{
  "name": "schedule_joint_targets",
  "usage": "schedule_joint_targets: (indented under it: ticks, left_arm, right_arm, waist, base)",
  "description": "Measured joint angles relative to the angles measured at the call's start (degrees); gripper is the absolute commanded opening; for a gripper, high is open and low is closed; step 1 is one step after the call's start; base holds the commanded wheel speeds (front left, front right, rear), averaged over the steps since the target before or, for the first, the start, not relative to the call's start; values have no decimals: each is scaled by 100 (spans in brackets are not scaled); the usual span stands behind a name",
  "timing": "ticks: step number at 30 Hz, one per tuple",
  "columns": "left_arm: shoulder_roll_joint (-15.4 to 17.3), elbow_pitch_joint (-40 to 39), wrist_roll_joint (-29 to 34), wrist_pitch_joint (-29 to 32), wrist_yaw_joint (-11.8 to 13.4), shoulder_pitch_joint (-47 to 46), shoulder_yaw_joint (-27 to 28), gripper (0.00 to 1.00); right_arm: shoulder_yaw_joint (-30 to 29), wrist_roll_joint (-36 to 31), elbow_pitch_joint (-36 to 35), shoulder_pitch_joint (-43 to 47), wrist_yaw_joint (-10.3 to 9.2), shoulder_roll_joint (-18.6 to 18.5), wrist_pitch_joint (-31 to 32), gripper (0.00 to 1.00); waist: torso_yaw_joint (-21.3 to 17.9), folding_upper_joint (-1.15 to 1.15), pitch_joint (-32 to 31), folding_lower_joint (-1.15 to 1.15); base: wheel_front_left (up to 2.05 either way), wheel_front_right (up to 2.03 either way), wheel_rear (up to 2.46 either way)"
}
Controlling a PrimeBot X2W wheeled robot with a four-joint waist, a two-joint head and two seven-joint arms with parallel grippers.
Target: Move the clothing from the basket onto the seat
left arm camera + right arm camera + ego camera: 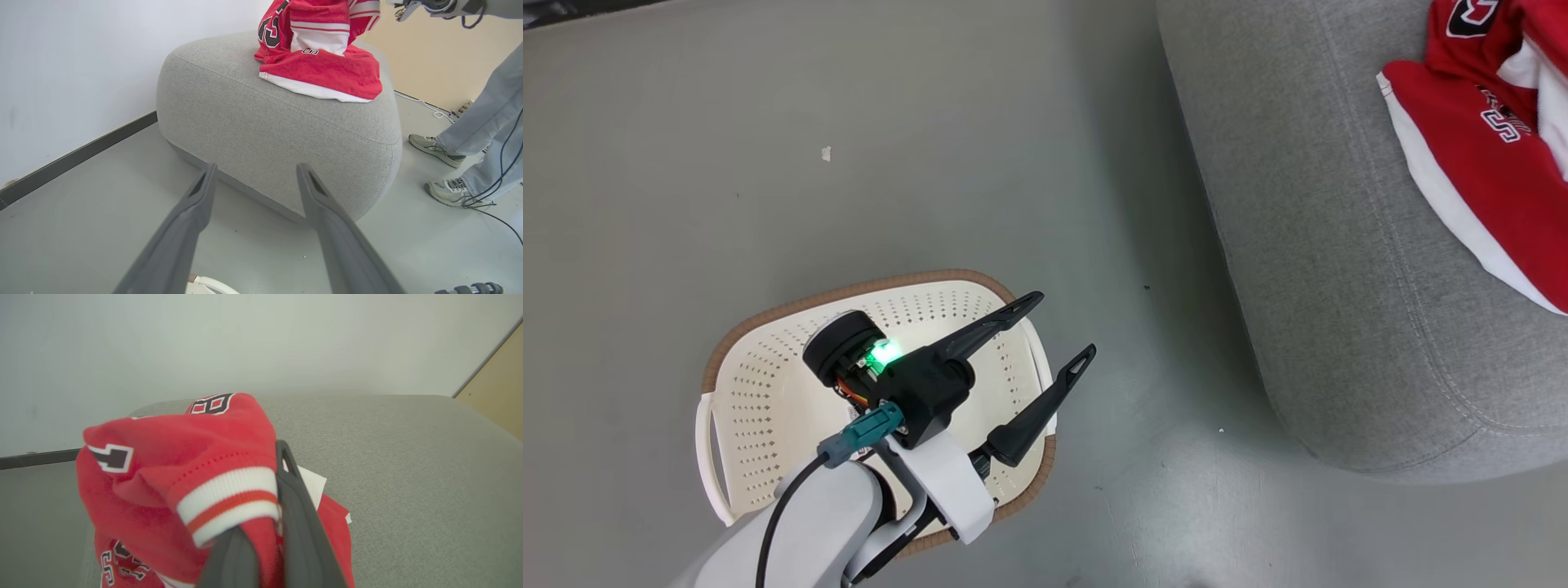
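The red clothing [1478, 163] with white trim lies bunched on top of the grey seat [1339, 286] at the far right. In the right wrist view my right gripper [269, 473] is shut on a fold of the clothing [175, 457], lifting that part above the seat [408, 457]; one fingertip is hidden by cloth. The cream basket [768, 392] with a brown rim stands on the floor at lower left, with no clothing in the part I can see. My left gripper [1063, 325] hangs open over its right side, pointing at the seat [265, 130] and the clothing [327, 65].
A person's legs in jeans [478, 122] and pale sneakers [447, 192] stand right of the seat, with cables trailing on the floor. A white wall with a dark baseboard [81, 151] runs behind. Grey floor separates basket and seat.
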Motion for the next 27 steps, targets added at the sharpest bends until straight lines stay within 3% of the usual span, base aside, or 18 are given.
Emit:
schedule_joint_targets:
  ticks: [12, 13, 14, 15, 17, 18, 19, 27]
  left_arm:
    - [-23, 160, -89, -136, -8, 4, -46, 100]
    - [-26, 167, -104, -138, -8, 5, -51, 100]
    - [-31, 169, -138, -143, -8, 5, -52, 100]
    - [-35, 169, -147, -149, -8, 7, -55, 100]
    - [-35, 176, -174, -186, -8, 14, -56, 100]
    - [-36, 178, -179, -186, -8, 19, -56, 100]
    - [-38, 180, -179, -187, -8, 24, -56, 100]
    - [-52, 248, -223, -287, -8, 27, -48, 100]
  right_arm:
    - [249, 123, 587, 375, 0, 127, 414, 0]
    - [274, 145, 628, 379, 0, 125, 454, 9]
    - [301, 156, 649, 379, 0, 122, 454, 24]
    - [319, 166, 653, 377, 0, 123, 454, 24]
    - [335, 188, 644, 374, 0, 129, 454, 62]
    - [347, 189, 641, 374, 0, 127, 454, 96]
    - [356, 189, 635, 374, 0, 120, 454, 100]
    - [494, 218, 599, 368, 0, 43, 448, 100]
  waist:
    - [-149, 0, -257, 0]
    - [-162, 0, -276, 0]
    - [-175, 0, -294, 0]
    - [-186, 0, -310, 0]
    - [-210, 0, -341, 0]
    - [-221, 0, -356, 0]
    - [-231, 0, -369, 0]
    - [-276, 0, -493, 0]
  base:
    - [0, 0, 0]
    - [0, 0, 0]
    - [0, 0, 0]
    - [0, 0, 0]
    - [0, 0, 0]
    - [0, 0, 0]
    - [0, 0, 0]
    - [0, 0, 0]
